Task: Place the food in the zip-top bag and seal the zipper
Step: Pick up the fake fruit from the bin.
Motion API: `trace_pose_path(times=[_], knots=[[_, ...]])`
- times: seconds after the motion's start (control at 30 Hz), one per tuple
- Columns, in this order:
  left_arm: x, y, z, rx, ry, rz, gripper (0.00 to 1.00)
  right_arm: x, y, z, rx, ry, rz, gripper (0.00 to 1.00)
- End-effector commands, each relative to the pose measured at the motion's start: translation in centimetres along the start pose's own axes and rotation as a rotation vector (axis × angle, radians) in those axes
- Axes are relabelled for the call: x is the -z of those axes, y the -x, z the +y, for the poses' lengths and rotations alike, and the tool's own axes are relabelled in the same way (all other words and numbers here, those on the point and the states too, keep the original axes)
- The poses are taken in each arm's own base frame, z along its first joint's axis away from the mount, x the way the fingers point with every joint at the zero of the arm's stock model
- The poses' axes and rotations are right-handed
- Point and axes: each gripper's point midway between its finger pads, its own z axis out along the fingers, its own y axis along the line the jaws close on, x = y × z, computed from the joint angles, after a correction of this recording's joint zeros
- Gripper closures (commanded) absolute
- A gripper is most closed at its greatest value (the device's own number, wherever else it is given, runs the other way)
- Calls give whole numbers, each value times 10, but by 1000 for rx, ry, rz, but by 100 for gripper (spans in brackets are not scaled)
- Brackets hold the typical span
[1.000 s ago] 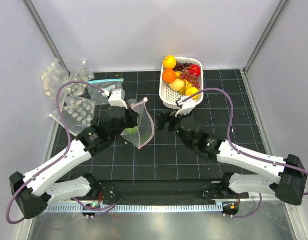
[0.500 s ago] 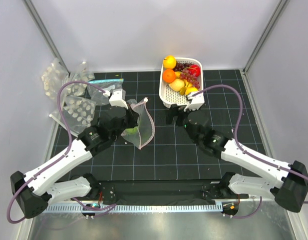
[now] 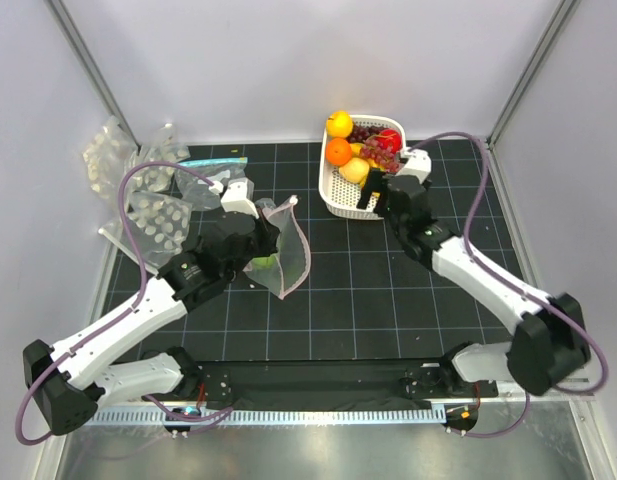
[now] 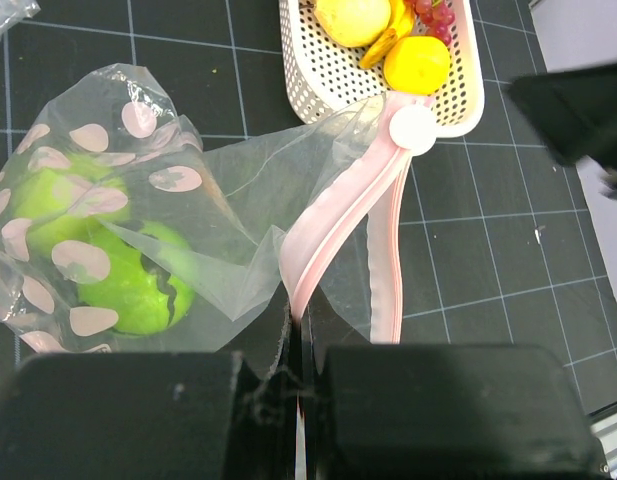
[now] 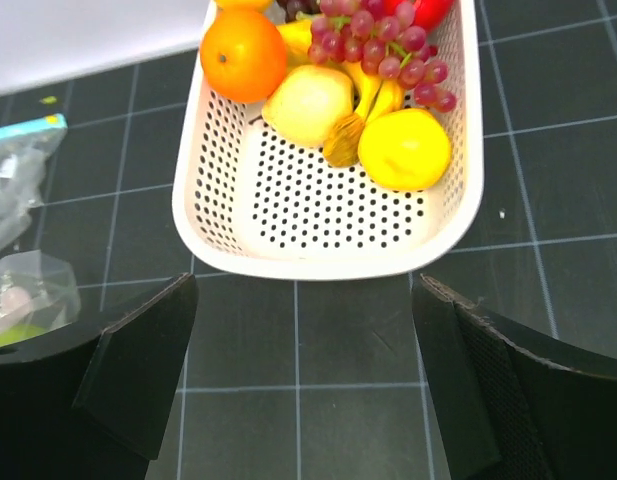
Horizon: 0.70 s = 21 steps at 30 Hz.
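The zip-top bag (image 3: 286,255) hangs open left of centre, dotted clear plastic with green food (image 3: 260,265) inside. My left gripper (image 3: 265,236) is shut on its pinkish zipper (image 4: 340,212). In the left wrist view the bag (image 4: 138,180) holds two green fruits (image 4: 138,290), and the strip runs from my left gripper (image 4: 298,330) to a white round tab (image 4: 415,128). My right gripper (image 3: 372,193) is open and empty above the near end of the white basket (image 3: 338,205). In the right wrist view the right gripper (image 5: 303,340) faces the basket (image 5: 318,250), which holds an orange (image 5: 243,55), a lemon (image 5: 403,148) and grapes (image 5: 378,45).
Several spare dotted bags (image 3: 153,205) and a flat bag with a teal strip (image 3: 206,163) lie at the back left. Grey enclosure walls stand on both sides and behind. The black gridded mat (image 3: 388,300) covers the table.
My right arm has swung from the middle of the mat back and right to the basket's near end, still open. The left gripper and bag have stayed in place.
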Motion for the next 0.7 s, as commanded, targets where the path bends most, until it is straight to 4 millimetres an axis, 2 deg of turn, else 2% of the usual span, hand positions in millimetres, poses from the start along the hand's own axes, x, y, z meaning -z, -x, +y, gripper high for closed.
trace_pose_path(times=[0.0, 0.1, 0.13, 0.17, 0.23, 0.27, 0.37, 0.4, 0.43, 0.5, 0.57, 0.67], knots=[[-1, 15, -10, 36, -30, -48, 100, -28, 6, 5, 20, -38, 11, 4], [-1, 14, -10, 37, -35, -44, 100, -59, 0, 0, 28, -95, 32, 0], [-2, 13, -9, 36, -29, -43, 100, -65, 10, 4, 18, -98, 15, 0], [-3, 14, -10, 36, -31, -43, 100, -80, -2, 0, 34, -124, 43, 0], [-3, 13, -9, 35, -29, -41, 100, -96, 9, -2, 34, -157, 31, 0], [-4, 12, -10, 32, -30, -37, 100, -110, -7, -6, 57, -186, 67, 0], [-3, 12, -12, 37, -38, -35, 100, -128, 1, -15, 85, -280, 71, 0], [-3, 12, -11, 37, -36, -37, 100, -139, -13, -21, 107, -310, 102, 0], [-3, 12, -11, 36, -34, -37, 100, -142, -5, -24, 110, -339, 91, 0], [-4, 12, -11, 35, -33, -35, 100, -151, -18, -30, 135, -374, 120, 0], [-4, 12, -11, 36, -34, -36, 100, -157, -16, -37, 138, -419, 115, 0], [-6, 11, -11, 34, -31, -31, 100, -165, -27, -50, 163, -482, 145, 0]])
